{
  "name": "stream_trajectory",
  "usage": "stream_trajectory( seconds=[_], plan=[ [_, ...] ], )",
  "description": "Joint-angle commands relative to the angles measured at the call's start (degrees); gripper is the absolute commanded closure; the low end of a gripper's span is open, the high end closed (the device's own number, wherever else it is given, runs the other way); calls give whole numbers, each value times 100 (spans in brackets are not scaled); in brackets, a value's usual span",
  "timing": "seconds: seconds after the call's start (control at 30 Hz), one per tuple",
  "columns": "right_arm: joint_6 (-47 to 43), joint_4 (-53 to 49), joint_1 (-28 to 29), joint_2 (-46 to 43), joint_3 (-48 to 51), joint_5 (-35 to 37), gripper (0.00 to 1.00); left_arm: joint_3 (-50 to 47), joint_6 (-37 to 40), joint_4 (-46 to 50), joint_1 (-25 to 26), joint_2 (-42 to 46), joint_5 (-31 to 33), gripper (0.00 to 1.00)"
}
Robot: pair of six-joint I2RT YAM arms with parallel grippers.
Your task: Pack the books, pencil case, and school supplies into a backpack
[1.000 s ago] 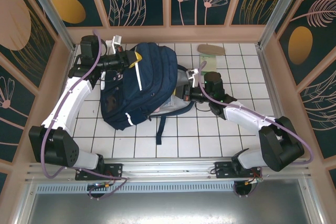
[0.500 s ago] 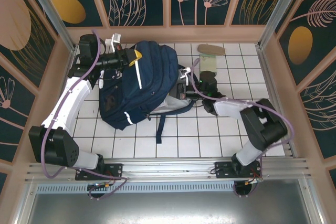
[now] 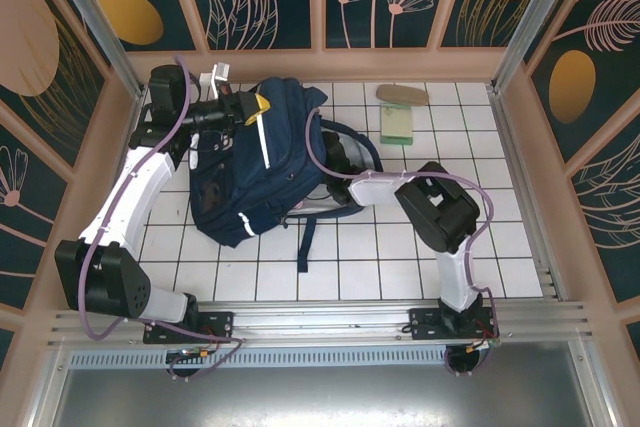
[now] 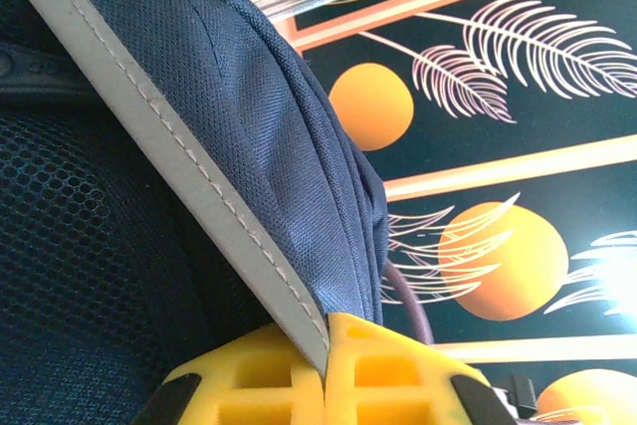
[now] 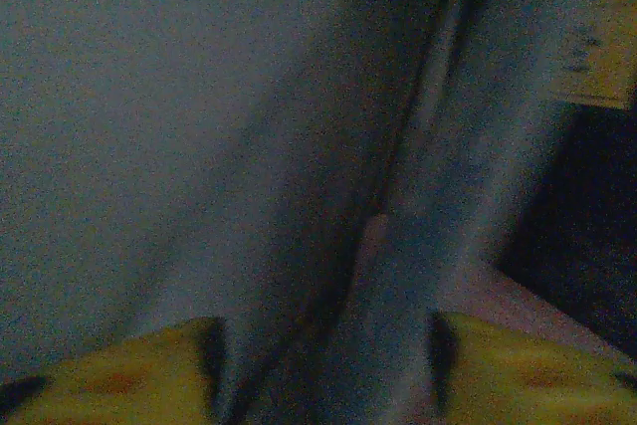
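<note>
white tiled tabletop (image 3: 400,267), dark wall panels (image 3: 270,7) with orange discs and leaves, grey rail (image 3: 320,319), probably metal

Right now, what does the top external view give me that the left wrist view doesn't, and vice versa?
Top external: the whole backpack on the tiles, the right arm reaching into its opening, the tan oval piece and pale green pack lying to its right. Left wrist: close up, the left hand shut on the backpack's white stripe, dark mesh beside it. Both: navy fabric and that pinched stripe.
</note>
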State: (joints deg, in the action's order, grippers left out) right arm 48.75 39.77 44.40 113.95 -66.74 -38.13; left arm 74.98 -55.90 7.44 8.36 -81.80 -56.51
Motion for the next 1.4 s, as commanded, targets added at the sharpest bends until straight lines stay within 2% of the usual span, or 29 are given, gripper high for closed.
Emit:
stream_trajectory(
  seconds=[0.0,0.2,0.37,0.47,0.6,0.7,0.77,0.9,0.97,1.17,1.37],
  plan=[
    [-526,-642,-224,-517,376,598,22,366,312,-933,8,437,-306,100],
    [-1060,-1321,-543,-1395,851,689,19,417,419,-861,-1,409,-246,100],
    [-1065,-1178,-785,-1942,1406,668,20,421,542,-686,-51,480,-107,100],
    [-1165,-1237,-959,-2425,1691,807,19,417,697,-488,-95,523,42,100],
    [-1411,-1804,-1275,-3118,1823,1124,23,247,804,-379,-133,593,313,100],
    [-1552,-2404,-1637,-3492,1726,1710,25,-30,834,-394,-133,682,707,100],
    [-1449,-2983,-1882,-3590,1556,2626,25,-90,1123,37,-132,683,1195,100],
    [-1419,-3814,-2506,-3218,993,3918,22,-321,1624,472,-18,669,1823,100],
    [-1489,-4005,-2853,-2807,618,4243,20,-528,1688,404,64,682,1938,100],
    [-1560,-3993,-3991,-1311,-503,3461,21,-1126,1678,-95,131,627,1811,100],
    [-1691,-3976,-4684,184,-1890,2592,20,-1275,1817,-251,131,376,1758,100]
  ],
)
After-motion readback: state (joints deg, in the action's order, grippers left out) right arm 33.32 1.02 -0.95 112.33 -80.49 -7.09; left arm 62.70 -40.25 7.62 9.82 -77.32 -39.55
